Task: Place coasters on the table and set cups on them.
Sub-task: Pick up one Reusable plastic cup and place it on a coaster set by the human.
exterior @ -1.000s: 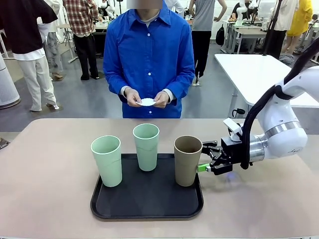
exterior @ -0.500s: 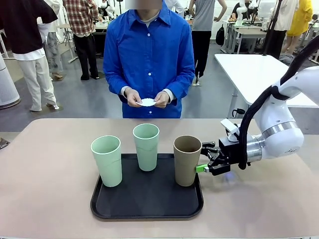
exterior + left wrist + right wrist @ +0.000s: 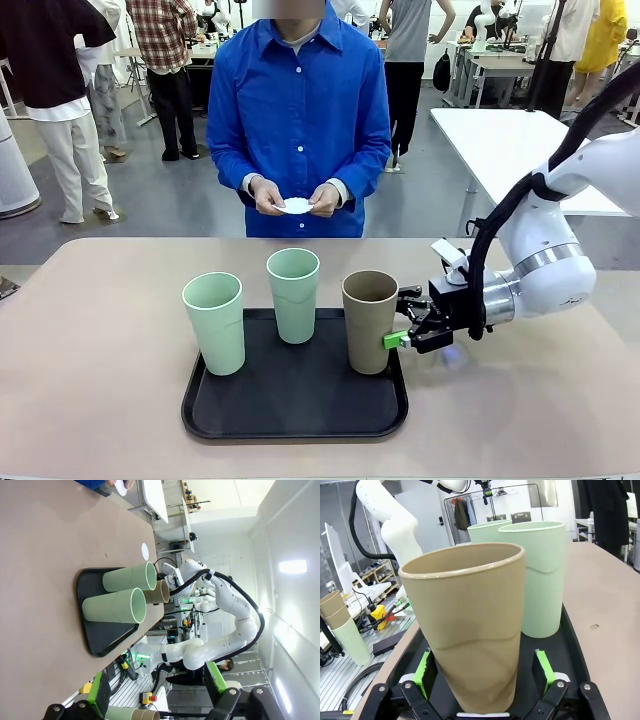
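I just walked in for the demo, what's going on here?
The right gripper stands open around the brown cup on the tray, not yet closed. Two green cups stand there too. The person's hands hold coasters across the table. The left gripper hangs open, well away from the tray.

Brown cup (image 3: 470, 630) sits between the right claw's (image 3: 485, 674) spread green pads (image 3: 543, 670). Two mint cups (image 3: 542, 580) stand behind it on the black tray (image 3: 572, 647).
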`<state>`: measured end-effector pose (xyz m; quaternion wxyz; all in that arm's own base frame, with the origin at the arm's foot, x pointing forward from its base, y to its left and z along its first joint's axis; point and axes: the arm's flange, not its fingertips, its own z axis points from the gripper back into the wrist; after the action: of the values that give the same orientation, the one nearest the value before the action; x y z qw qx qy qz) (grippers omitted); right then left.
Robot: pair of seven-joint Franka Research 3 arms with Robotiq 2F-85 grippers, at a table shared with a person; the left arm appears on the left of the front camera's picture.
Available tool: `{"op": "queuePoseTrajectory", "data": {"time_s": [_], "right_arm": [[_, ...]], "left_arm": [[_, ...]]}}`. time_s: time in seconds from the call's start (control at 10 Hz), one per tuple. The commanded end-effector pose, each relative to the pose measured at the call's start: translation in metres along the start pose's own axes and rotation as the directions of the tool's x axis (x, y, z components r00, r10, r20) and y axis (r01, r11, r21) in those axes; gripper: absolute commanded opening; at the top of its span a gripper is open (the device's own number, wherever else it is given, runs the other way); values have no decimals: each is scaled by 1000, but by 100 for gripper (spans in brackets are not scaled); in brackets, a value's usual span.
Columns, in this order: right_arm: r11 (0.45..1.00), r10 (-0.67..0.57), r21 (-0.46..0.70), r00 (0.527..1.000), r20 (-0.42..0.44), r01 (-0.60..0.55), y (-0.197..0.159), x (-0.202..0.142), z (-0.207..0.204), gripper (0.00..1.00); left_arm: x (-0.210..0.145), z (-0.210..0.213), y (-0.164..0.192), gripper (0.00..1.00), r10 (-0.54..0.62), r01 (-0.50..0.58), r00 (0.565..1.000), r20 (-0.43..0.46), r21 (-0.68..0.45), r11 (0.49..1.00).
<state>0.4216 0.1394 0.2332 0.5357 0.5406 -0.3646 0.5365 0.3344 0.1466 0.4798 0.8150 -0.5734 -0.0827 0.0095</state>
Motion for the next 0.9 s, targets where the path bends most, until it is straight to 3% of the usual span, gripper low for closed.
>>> {"op": "queuePoseTrajectory", "data": {"time_s": [0.0,0.8], "right_arm": [[1000,-24,2,999,-20,24,-8,0,-3,100],[994,12,107,1000,-27,-9,-10,2,-28,100]], "left_arm": [[0,1,-1,100,-9,9,1000,2,-12,1000],[0,1,-1,100,-9,9,1000,2,-12,1000]]}}
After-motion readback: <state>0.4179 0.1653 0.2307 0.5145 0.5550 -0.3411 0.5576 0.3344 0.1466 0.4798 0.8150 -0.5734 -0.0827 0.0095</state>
